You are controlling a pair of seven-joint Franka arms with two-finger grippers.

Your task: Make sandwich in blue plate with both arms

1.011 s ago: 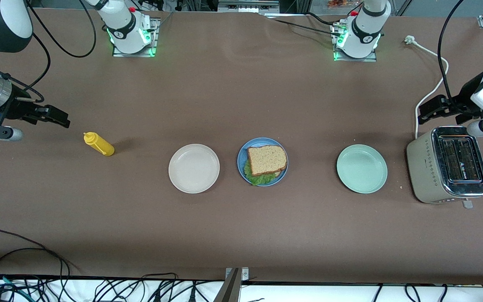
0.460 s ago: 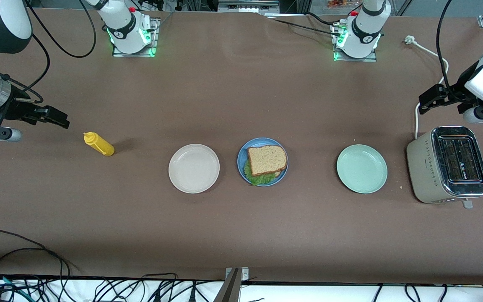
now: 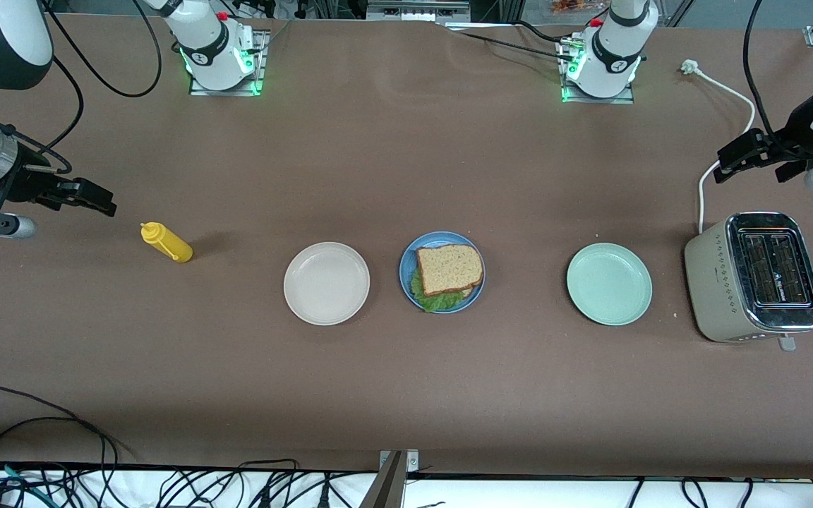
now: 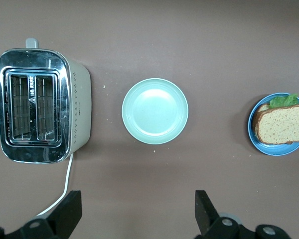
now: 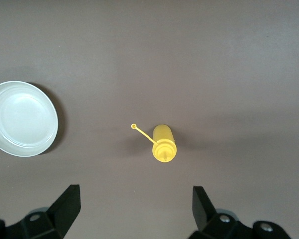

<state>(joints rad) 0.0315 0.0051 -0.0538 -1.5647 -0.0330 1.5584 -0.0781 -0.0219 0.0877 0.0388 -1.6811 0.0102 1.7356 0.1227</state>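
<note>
The sandwich sits on the blue plate (image 3: 406, 262) at the middle of the table. Its brown top bread slice (image 3: 449, 269) covers a green lettuce leaf (image 3: 435, 301) that pokes out at the edge nearer the front camera. The left wrist view shows the same blue plate (image 4: 276, 149), bread slice (image 4: 281, 124) and lettuce leaf (image 4: 284, 100). My left gripper (image 3: 725, 164) (image 4: 138, 206) hangs open and empty over bare table by the toaster's cord. My right gripper (image 3: 99, 201) (image 5: 135, 201) is open and empty over bare table beside the yellow bottle.
A cream-white plate (image 3: 327, 283) (image 5: 22, 118) and a mint-green plate (image 3: 609, 283) (image 4: 155, 111) flank the blue one. A toaster (image 3: 752, 276) (image 4: 40, 105) with a white cord (image 3: 727, 152) stands at the left arm's end. A yellow squeeze bottle (image 3: 166, 242) (image 5: 164, 143) stands at the right arm's end.
My left gripper has drawn away from the toaster toward the robots' bases and the table's end. My right gripper has hardly moved. The sandwich and plates are unchanged.
</note>
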